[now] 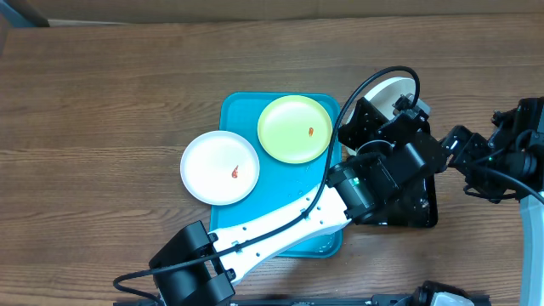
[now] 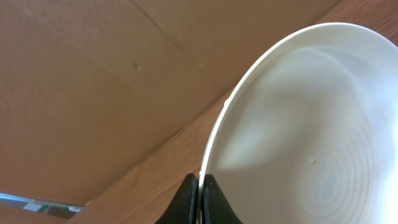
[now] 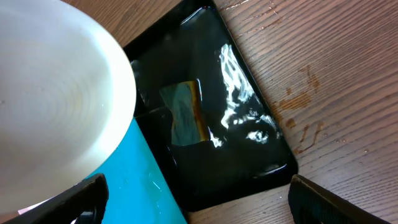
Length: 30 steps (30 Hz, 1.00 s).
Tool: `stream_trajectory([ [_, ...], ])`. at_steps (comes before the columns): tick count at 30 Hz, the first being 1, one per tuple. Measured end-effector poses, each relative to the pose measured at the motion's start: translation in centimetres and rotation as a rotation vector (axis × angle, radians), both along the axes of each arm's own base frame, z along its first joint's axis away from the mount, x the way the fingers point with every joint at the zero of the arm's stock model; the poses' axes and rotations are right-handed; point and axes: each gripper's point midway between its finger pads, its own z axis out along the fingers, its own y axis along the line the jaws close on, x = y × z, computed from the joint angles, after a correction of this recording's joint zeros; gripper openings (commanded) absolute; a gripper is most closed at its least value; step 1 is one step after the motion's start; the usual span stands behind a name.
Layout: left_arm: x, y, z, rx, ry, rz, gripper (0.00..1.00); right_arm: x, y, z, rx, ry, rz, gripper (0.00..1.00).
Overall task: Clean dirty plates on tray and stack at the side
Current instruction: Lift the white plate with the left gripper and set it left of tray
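The turquoise tray (image 1: 280,228) lies mid-table. A white plate (image 1: 219,167) with a red smear overhangs the tray's left rim. A yellow-green plate (image 1: 294,128) with a red smear lies at its far end. My left gripper (image 1: 381,112) is shut on the rim of a second white plate (image 1: 391,90), held tilted above the black tray. In the left wrist view the jaws (image 2: 200,188) pinch that plate's edge (image 2: 305,124). My right gripper (image 1: 455,146) is open and empty (image 3: 199,205); the held plate (image 3: 56,93) shows at upper left.
A wet black tray (image 3: 249,155) with a sponge (image 3: 185,113) lies right of the turquoise tray (image 3: 143,186); in the overhead view the black tray (image 1: 421,208) is mostly under my left arm. Bare wooden table surrounds both trays.
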Motion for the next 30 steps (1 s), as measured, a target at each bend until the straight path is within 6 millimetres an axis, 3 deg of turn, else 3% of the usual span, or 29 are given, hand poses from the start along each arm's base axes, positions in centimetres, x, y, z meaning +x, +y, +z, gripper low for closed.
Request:
stream_trajectory([
  [8, -0.1, 0.1, -0.2, -0.023, 0.007, 0.010, 0.04, 0.0, 0.0, 0.0, 0.000, 0.000, 0.000, 0.95],
  [16, -0.5, 1.0, -3.4, -0.090, 0.146, 0.021, 0.04, -0.2, 0.1, -0.1, 0.002, 0.010, 0.000, 0.94],
  [23, 0.5, 1.4, -3.2, -0.065, 0.143, 0.011, 0.04, -0.2, 0.1, -0.1, 0.003, 0.010, 0.000, 0.94],
  [30, -0.1, 0.5, -2.6, -0.041, 0.128, -0.030, 0.04, -0.4, 0.1, -0.1, 0.004, 0.016, -0.001, 0.94],
])
